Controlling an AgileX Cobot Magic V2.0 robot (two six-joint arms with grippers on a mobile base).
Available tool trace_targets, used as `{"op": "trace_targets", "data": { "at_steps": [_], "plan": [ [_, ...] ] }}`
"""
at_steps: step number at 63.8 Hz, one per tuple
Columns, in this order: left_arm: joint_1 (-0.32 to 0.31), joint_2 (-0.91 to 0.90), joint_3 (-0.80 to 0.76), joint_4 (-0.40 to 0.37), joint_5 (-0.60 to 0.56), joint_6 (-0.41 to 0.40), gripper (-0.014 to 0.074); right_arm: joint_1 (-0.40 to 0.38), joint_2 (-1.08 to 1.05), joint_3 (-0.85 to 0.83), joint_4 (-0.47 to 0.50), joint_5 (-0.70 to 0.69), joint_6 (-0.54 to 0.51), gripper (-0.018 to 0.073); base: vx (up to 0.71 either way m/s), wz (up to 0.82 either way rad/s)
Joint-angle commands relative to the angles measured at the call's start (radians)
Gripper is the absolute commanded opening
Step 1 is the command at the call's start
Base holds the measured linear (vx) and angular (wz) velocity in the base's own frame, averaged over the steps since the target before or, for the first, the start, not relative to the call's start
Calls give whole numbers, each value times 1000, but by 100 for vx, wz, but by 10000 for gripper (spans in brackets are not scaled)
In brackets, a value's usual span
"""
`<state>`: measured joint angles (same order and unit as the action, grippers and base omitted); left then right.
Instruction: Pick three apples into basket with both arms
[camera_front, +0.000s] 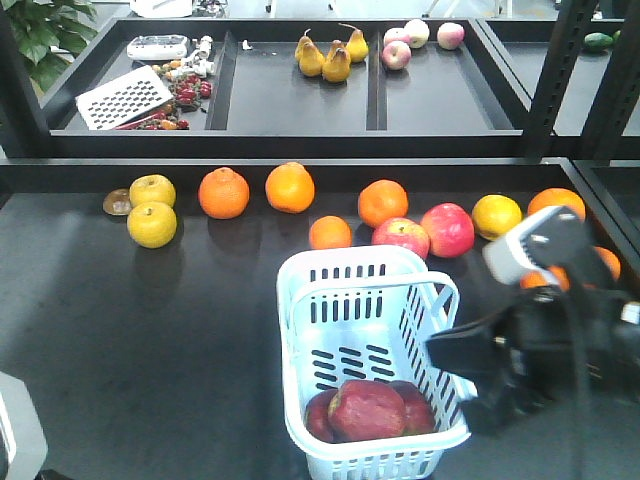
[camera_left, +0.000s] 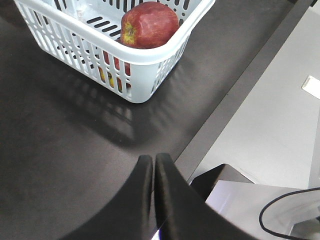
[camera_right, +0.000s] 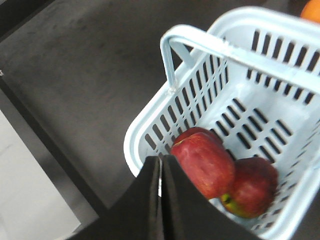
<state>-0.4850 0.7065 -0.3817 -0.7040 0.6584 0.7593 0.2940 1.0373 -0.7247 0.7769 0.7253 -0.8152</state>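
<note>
With three apples (camera_front: 368, 410) piled at near end of basket (camera_front: 345, 268) on tabletop (camera_front: 150, 330), task looks complete; left tool (camera_left: 153, 162) and right tool (camera_right: 160, 162) both closed, empty.

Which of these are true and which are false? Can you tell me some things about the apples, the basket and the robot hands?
1. The dark red apples are inside the basket. True.
2. The left gripper holds an apple. False: it is shut on nothing, over the bare table.
3. The basket is lying on its side. False: it stands upright with its handle swung over the top.
4. The right gripper is shut and empty. True.
5. Pears sit in a tray on the back shelf. True.
6. All the oranges are in the basket. False: they lie on the table behind it.
</note>
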Motion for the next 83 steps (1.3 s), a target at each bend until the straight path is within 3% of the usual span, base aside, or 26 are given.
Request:
{"op": "trace_targets", "data": {
  "at_steps": [1,17,27,34,83],
  "plan": [
    [1,-1,-24,-42,-40,-6,-6,-3,-116,0,-77,-18,58,-7,0,0],
    [1,-1,-24,-42,-40,-6,-6,-3,-384,194,-401,-141,329,-7,0,0],
    [1,-1,-24,-42,-40,-6,-6,-3,-488,282,-580,-128,575,-7,0,0],
    [1,-1,-24,-42,-40,-6,-6,-3,-528,288,-667,-98,653,-7,0,0],
    [1,-1,-24,-42,-40,-6,-6,-3,-550,288,-692,-98,659,-7,0,0]
  ]
}}
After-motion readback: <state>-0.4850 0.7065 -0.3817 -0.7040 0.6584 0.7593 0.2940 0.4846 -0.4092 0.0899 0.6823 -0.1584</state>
